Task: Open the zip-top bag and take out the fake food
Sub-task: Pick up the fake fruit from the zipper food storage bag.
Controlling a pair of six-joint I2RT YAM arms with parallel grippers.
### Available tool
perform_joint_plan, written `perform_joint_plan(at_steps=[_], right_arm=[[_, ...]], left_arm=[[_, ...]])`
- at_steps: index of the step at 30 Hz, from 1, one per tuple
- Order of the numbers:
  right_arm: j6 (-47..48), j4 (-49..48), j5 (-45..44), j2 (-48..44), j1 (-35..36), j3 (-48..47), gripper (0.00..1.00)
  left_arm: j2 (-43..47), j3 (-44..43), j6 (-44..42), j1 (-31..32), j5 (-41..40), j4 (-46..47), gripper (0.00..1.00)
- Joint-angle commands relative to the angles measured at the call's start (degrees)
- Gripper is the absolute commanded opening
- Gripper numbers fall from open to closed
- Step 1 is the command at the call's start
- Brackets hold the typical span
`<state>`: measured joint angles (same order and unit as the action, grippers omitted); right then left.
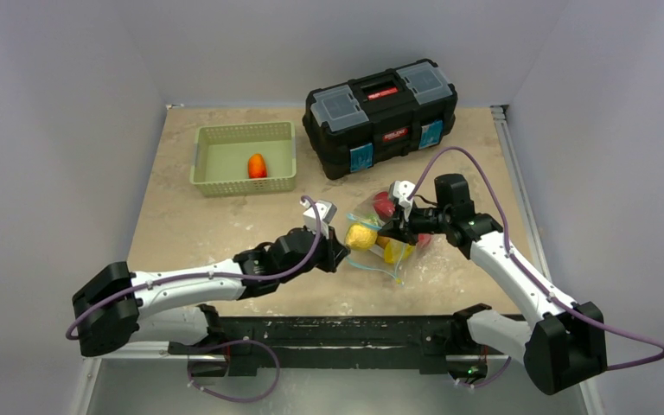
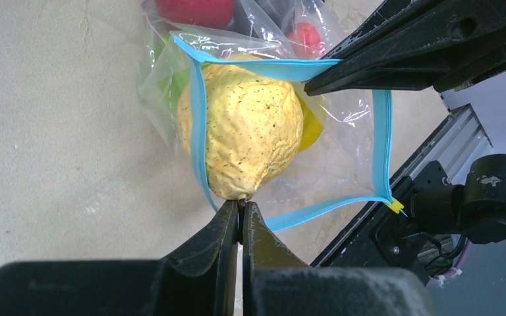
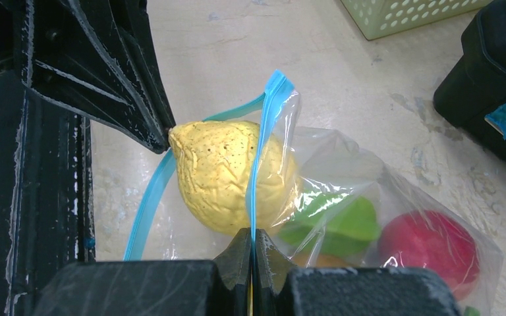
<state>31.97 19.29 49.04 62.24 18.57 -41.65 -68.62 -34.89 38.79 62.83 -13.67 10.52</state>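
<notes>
left claw (image 2: 240, 210) is pinching the stem of the yellow fake fruit (image 2: 250, 125) | right claw (image 3: 253, 240) is pinching the blue strip (image 3: 258, 158) of the zip-top bag (image 3: 342, 171) | fruit is lying in the open bag mouth, long end pointing at left claw

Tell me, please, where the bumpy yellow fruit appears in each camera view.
Top external: the yellow fruit sits near the centre.
Left wrist: centre, filling the zip-top bag's mouth.
Right wrist: centre-left, large.
Shared landmark: the bag's blue zip strip.
</notes>
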Motion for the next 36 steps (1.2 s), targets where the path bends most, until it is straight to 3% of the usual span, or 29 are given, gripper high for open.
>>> perform_joint_plan(at_steps=[1, 36], right_arm=[[0.54, -0.48, 0.69, -0.2, -0.37, -1.42, 0.0], [0.64, -0.54, 0.51, 0.12, -0.4, -1.42, 0.0]], left_arm=[[2.57, -0.78, -2.84, 0.37, 0.91, -1.37, 0.0], [13.36, -2.04, -8.7, -1.01, 3.65, -16.16, 0.0]])
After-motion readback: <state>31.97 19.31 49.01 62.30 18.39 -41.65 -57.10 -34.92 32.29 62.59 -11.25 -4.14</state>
